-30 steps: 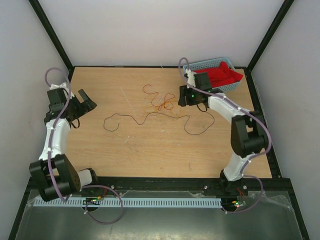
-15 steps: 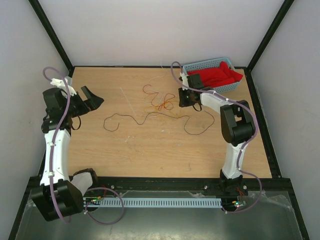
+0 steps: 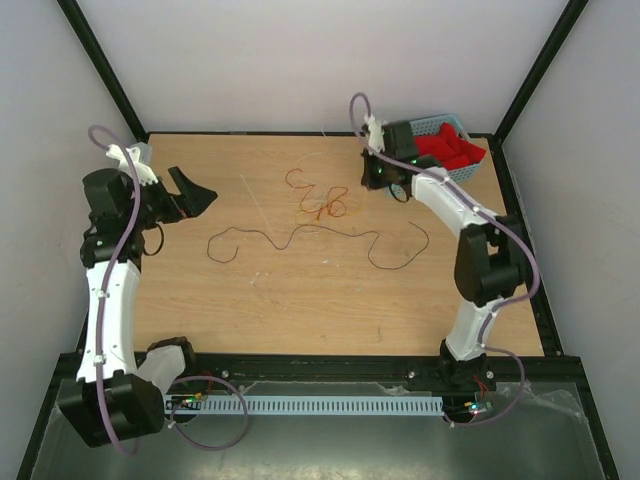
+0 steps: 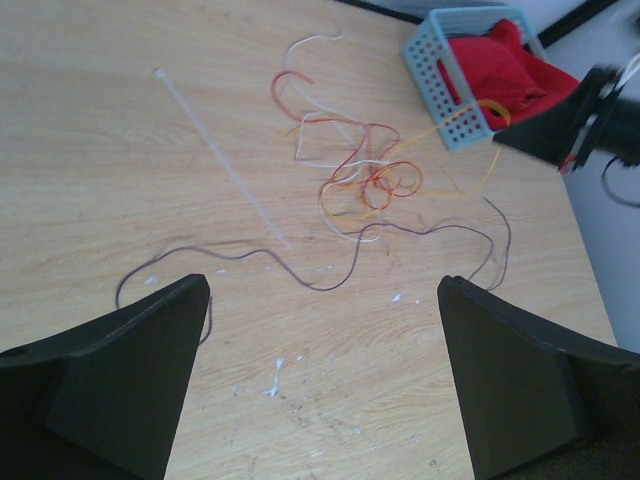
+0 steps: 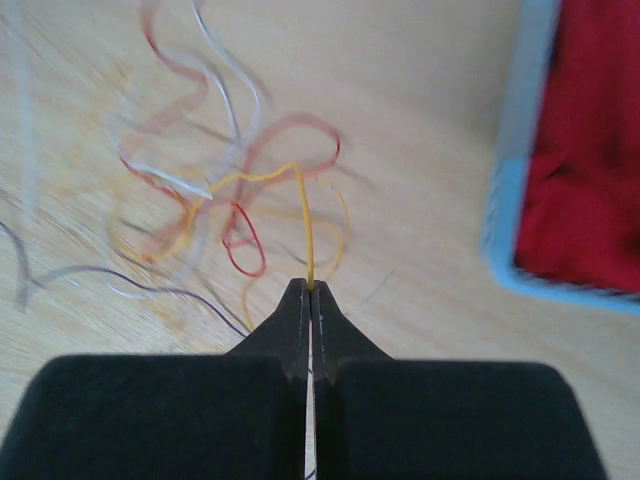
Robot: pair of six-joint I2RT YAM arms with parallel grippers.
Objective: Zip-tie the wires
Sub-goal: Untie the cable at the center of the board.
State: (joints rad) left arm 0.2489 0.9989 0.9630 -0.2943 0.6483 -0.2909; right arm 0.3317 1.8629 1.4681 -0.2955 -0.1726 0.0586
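- Wires [image 3: 322, 203] [image 4: 365, 185] [image 5: 240, 220], very thin and red, orange and pale, lie in a loose curled tangle on the far middle of a wooden tabletop [image 3: 300, 310].
- Dark brown strand [image 3: 300, 238] [image 4: 330, 285] snakes flat across the wood just in front of the tangle, from left of centre round to the right.
- Right pincer [image 3: 370, 180] [image 4: 550, 130] [image 5: 310, 292] is just right of the tangle, and its two black fingers are pressed fully together.
- Orange-yellow strand [image 5: 305, 225] [image 4: 470, 110] is pinched between those fingertips and arcs from them back into the tangle.
- Left pincer [image 3: 195, 195] [image 4: 322, 285] hangs over the left side of the tabletop, well apart from the wires. Its jaws stand wide apart with nothing between them.
- Zip tie [image 3: 255, 200] [image 4: 225, 160], a thin, pale, straight strip, lies flat on the wood between the left pincer and the tangle. It touches neither pincer.
- Blue perforated basket [image 3: 447, 121] [image 4: 440, 80] [image 5: 505, 200] sits at the far right corner, just beside the right pincer, and holds a bunched red cloth [image 3: 450, 148] [image 4: 510, 70] [image 5: 590, 150].
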